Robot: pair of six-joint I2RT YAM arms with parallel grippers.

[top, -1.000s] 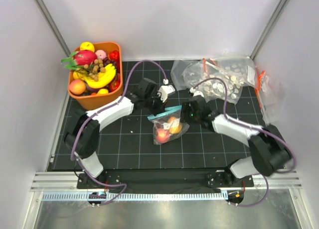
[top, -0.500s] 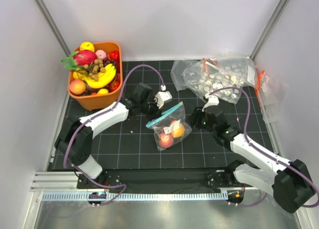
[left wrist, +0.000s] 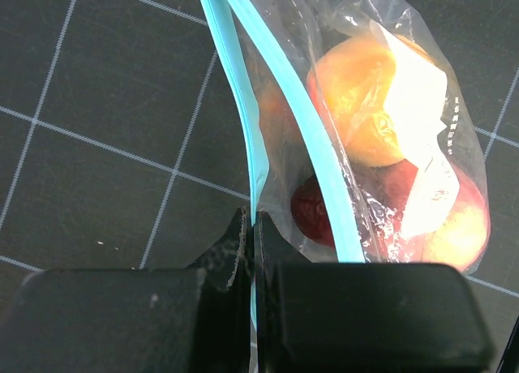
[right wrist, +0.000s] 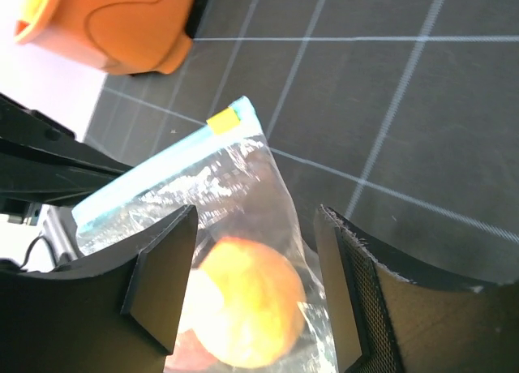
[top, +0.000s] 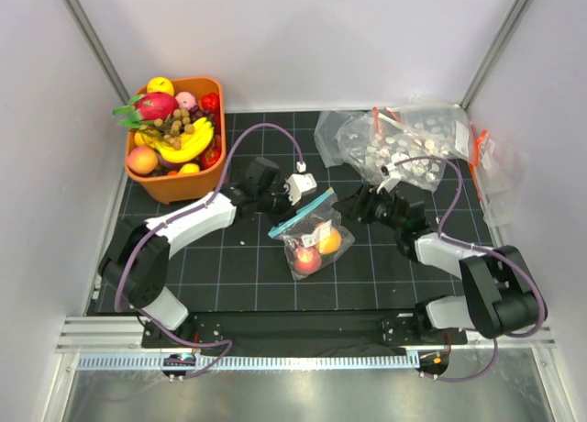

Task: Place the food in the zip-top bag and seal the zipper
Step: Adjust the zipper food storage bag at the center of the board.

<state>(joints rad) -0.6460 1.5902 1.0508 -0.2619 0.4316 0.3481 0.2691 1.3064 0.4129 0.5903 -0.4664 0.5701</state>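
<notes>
The zip-top bag (top: 310, 237) lies mid-mat with the pink-red peach (top: 305, 258) and the orange fruit (top: 329, 242) inside. Its teal zipper (top: 303, 212) runs diagonally along the bag's upper left edge. My left gripper (top: 286, 211) is shut on one lip of the zipper (left wrist: 253, 227); in the left wrist view the two teal lips (left wrist: 235, 81) stand apart, with the orange fruit (left wrist: 361, 97) and the peach (left wrist: 324, 215) behind them. My right gripper (top: 356, 206) is open just right of the bag. Its jaws (right wrist: 255, 227) frame the orange fruit (right wrist: 251, 308) through the plastic without touching.
An orange basket (top: 174, 185) with a banana, a dragon fruit and other toy food stands at the back left, and shows in the right wrist view (right wrist: 122, 24). Bigger clear speckled bags (top: 404, 142) lie at the back right.
My right arm swung out to the front right, then folded back, and its gripper is again beside the bag. The bag has shifted slightly and its zipper now lies more steeply.
</notes>
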